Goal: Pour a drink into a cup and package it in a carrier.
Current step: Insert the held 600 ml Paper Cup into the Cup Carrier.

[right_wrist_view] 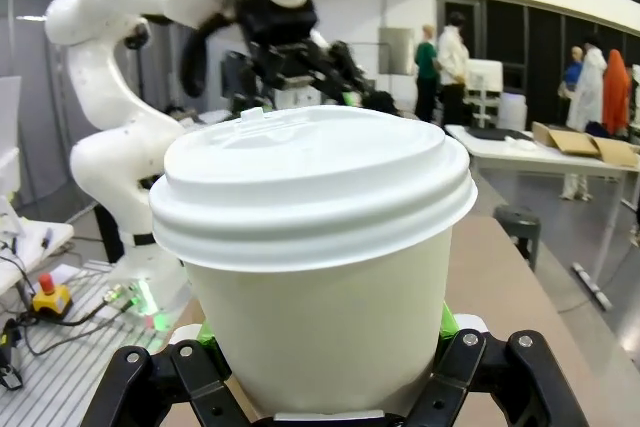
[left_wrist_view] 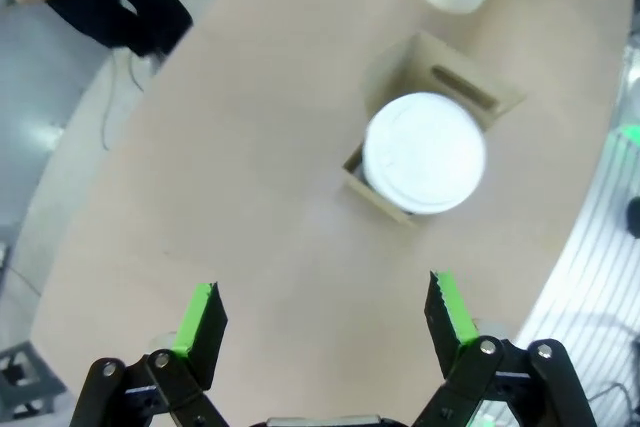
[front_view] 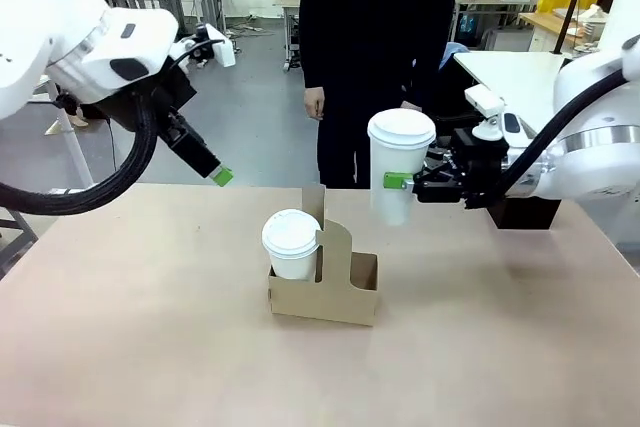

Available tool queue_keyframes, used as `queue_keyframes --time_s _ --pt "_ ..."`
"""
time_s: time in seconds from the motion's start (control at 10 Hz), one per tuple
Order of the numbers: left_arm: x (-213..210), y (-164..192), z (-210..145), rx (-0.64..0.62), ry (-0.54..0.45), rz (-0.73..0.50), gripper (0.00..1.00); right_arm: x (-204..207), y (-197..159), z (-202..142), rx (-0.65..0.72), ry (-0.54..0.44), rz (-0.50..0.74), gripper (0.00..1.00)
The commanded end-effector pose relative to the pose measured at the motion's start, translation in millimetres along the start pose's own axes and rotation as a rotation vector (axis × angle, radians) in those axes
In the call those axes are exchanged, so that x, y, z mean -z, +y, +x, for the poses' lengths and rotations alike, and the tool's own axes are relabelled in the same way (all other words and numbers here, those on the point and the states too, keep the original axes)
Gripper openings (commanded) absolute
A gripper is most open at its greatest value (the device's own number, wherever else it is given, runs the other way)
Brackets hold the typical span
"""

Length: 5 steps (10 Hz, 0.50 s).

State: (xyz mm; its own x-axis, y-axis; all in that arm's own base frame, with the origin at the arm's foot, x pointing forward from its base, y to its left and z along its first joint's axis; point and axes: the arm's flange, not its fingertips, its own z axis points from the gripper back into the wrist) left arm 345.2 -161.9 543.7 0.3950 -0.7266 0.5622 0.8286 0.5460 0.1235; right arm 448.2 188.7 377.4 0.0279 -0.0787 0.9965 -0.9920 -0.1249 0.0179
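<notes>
Now | carrier (front_view: 345, 297): one lidded cup (front_view: 291, 244) | right claw (front_view: 398, 184): second cup (front_view: 401, 159) aloft

held cup (front_view: 400, 172): plain white
second cup (front_view: 292, 244): plain white
carrier (front_view: 335, 297): brown cardboard
tabletop (front_view: 150, 327): pale tan
left claw (left_wrist_view: 322, 292): black, green pads
right claw (front_view: 400, 185): black, green pads

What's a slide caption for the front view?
Right gripper holds a lidded paper cup aloft beside the cardboard carrier, where another lidded cup sits; left gripper hovers open.
</notes>
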Motion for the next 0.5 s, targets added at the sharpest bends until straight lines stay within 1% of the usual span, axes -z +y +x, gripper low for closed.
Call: queue_keyframes --time_s 0.0,0.2,0.3,0.4 --pt "9 13 -29 0.118 -0.064 0.025 1.00 11 -11 -8 -0.022 -0.045 0.089 0.81" --pt "14 22 -56 0.174 -0.054 -0.002 1.00 25 -11 -21 -0.011 -0.046 0.150 0.81" --pt "16 27 -62 0.168 -0.066 0.000 1.00 31 -7 -25 -0.013 -0.048 0.169 0.81" --pt "23 28 -63 0.148 -0.052 -0.043 1.00 38 -2 -30 -0.023 -0.034 0.186 0.81"
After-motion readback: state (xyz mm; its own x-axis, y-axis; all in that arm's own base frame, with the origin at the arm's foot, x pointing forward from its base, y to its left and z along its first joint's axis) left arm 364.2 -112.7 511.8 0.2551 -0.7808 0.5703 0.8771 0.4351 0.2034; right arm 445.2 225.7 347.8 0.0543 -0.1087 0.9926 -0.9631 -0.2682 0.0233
